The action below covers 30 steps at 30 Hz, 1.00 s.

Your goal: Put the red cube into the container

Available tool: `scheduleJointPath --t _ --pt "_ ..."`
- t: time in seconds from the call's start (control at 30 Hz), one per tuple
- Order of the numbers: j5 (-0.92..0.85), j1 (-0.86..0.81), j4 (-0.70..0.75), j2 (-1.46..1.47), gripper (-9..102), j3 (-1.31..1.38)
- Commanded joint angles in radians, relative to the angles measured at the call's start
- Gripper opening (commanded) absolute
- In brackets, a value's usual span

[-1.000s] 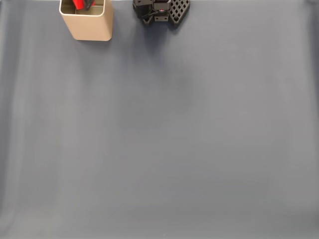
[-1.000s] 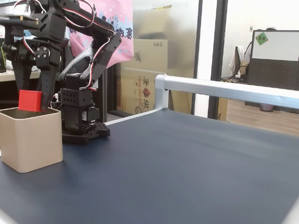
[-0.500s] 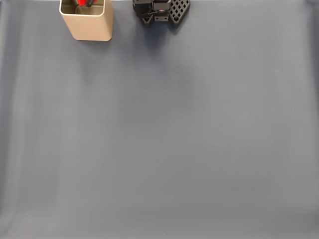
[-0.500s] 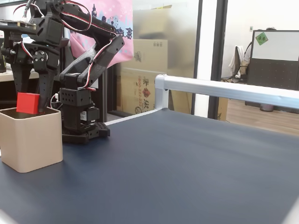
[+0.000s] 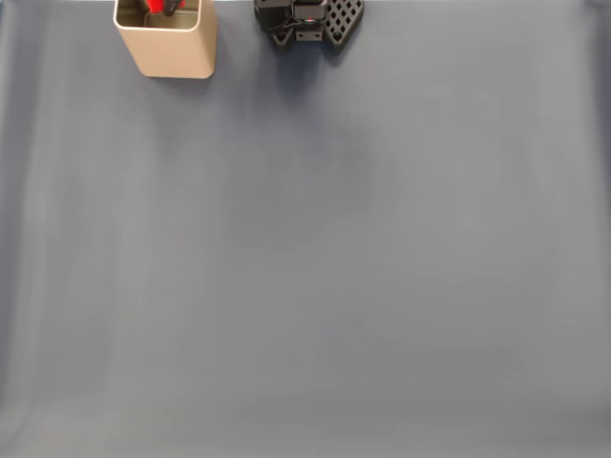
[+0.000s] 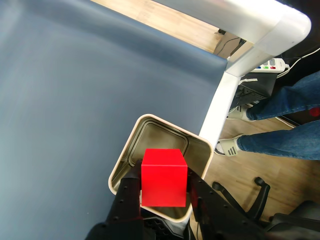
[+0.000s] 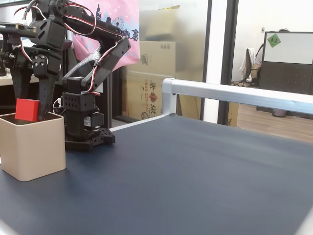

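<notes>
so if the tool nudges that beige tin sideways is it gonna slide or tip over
Probably slide: the container looks about as wide as tall, with a flat base on the table. It seems hollow, thin-walled metal, so likely light and easily shoved. A push near the rim, where the tool holds the red cube, might rock it.

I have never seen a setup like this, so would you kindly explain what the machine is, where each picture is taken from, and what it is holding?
It is a small black robot arm bolted to a dark blue table. One fixed view looks straight down at the table, another looks across it from low at the side, and the wrist view rides on the arm itself. Its gripper, a two-finger claw, is opening around the red cube and has it in the open mouth of the container, a beige tin standing on the table near the arm's base. In the wrist view, a person's legs show beyond the table's edge.
</notes>
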State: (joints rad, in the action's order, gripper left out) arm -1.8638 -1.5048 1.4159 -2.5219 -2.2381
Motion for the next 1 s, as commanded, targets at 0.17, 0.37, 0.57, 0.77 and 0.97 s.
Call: scheduleJointPath --t 0.17,0.37,0.57,0.77,0.97 --pt "0.051 -0.003 -0.058 -0.028 25 0.006" --pt "0.067 -0.006 -0.060 -0.051 37 0.015" --pt "0.046 -0.006 -0.055 -0.064 44 0.017" --pt "0.058 -0.002 -0.058 -0.075 50 0.018" --pt "0.074 0.006 -0.064 -0.084 53 0.018"
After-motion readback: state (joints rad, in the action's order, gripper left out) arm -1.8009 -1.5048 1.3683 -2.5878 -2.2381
